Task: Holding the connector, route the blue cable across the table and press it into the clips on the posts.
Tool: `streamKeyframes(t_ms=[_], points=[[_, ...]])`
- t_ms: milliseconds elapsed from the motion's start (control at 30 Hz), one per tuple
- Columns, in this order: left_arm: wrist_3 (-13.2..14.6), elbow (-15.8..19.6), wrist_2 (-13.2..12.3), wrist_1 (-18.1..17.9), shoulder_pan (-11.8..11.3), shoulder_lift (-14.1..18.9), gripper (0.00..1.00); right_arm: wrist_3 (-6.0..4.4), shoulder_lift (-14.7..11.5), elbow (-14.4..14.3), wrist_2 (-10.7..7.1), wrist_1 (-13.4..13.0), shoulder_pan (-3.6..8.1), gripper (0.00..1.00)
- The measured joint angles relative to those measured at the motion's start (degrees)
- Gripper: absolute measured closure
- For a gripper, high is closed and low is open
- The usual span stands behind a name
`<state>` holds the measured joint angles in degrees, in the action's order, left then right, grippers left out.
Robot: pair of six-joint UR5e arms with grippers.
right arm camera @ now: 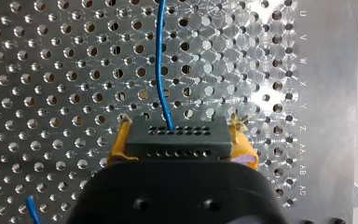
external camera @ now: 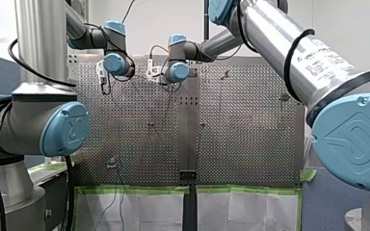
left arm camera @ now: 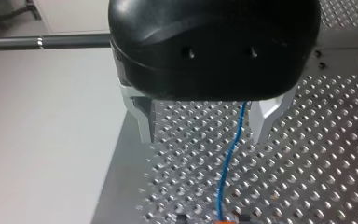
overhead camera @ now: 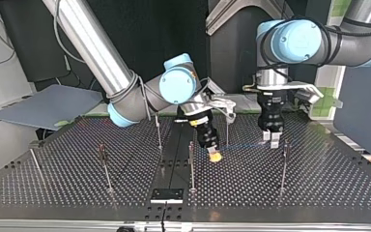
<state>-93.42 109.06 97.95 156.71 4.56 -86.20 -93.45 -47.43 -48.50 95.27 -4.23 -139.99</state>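
Nearest the front view's camera: my right arm's blue-capped joint (external camera: 354, 139), and above it a white label (external camera: 325, 60) whose print is too small to read. Work surface: a perforated metal table (external camera: 250, 144), edged on its near side with green tape (external camera: 135, 190). A white wall (external camera: 173, 19) stands behind it, and a grey panel (overhead camera: 43, 104) lies beyond the table at the top view's left. Thin posts (overhead camera: 192, 164) rise upright from the plate, well apart. Letters (right arm camera: 303, 107) along the plate's edge read U, V, W, X, Y, Z, AA, AB, AC. Right gripper (right arm camera: 181, 140): yellow pads clamped on the black connector (right arm camera: 177, 144), held tilted and low over the table near the top view's middle. Blue cable (right arm camera: 161, 70): leaves the connector's holed face, runs ahead over the holes to the left gripper (left arm camera: 205, 126), and passes between its metal fingers (left arm camera: 265, 119), which stand apart. It lies closer to one finger; whether it touches cannot be told. Any clips on the posts are too small to make out.
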Motion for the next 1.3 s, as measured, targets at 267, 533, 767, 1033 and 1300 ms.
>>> streamKeyframes(t_ms=[267,533,767,1033,1300], points=[[4.1,-3.3,2.1,-0.9,0.7,-4.2,0.00,0.00,0.0,0.0,-0.08,0.0,0.15,1.00],[2.6,-6.6,2.2,-1.3,0.7,-7.6,0.00,0.00,0.1,0.0,-0.13,0.0,0.66,1.00],[2.3,-7.7,2.4,-1.2,0.5,-9.8,0.00,0.00,0.2,0.0,-0.16,0.0,0.89,1.00],[1.6,-7.8,3.9,-1.2,0.4,-10.0,0.89,0.00,0.3,0.0,-0.20,-0.1,0.98,1.00],[0.0,-7.6,4.1,-0.8,0.7,-10.1,1.00,0.00,0.4,-0.2,-0.24,0.0,0.98,1.00]])
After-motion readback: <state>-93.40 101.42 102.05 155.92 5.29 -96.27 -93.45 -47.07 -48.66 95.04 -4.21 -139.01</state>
